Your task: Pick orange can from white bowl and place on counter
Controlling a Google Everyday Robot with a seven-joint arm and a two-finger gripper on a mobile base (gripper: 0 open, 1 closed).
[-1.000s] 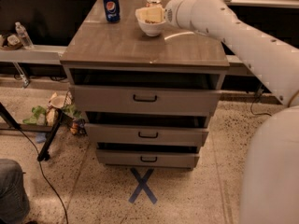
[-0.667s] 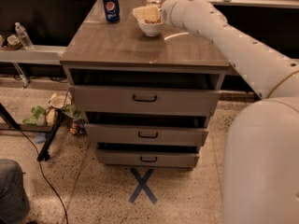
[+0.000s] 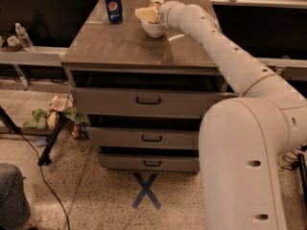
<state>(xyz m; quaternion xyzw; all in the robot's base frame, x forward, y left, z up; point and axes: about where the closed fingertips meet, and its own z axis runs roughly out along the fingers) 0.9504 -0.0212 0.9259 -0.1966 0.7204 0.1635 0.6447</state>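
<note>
- The robot's white arm (image 3: 240, 66) is taking up the right side of the view, spanning from its thick base in the lower right up and across to the far middle of the counter.
- The grey cabinet (image 3: 110, 102) is standing in the centre, showing three drawers with black handles stacked below its top.
- The counter (image 3: 124, 47) – the cabinet's glossy grey-brown top – is carrying the bowl and a blue can.
- A long pale ledge (image 3: 38, 56) is running behind the cabinet on both sides, with dark panels above it.
- A blue tape X (image 3: 146, 190) is lying on the speckled floor in front of the bottom drawer.
- Litter (image 3: 53, 116) is lying on the floor left of the cabinet, near a black cable (image 3: 48, 186).
- The white bowl (image 3: 154, 30) is sitting at the far middle of the counter, well apart from the blue can.
- The blue Pepsi can (image 3: 113, 6) is standing upright near the far left corner.
- The gripper (image 3: 147, 15) is hanging right at the bowl's rim, covering its right part – I cannot tell whether it is spread, closed or clamped on anything.
- The orange can (image 3: 156, 3) is showing just behind the gripper, above the bowl; only its silver top is visible, so I cannot tell whether it is resting inside.
- A clear water bottle (image 3: 23, 36) is standing on the ledge at the far left.
</note>
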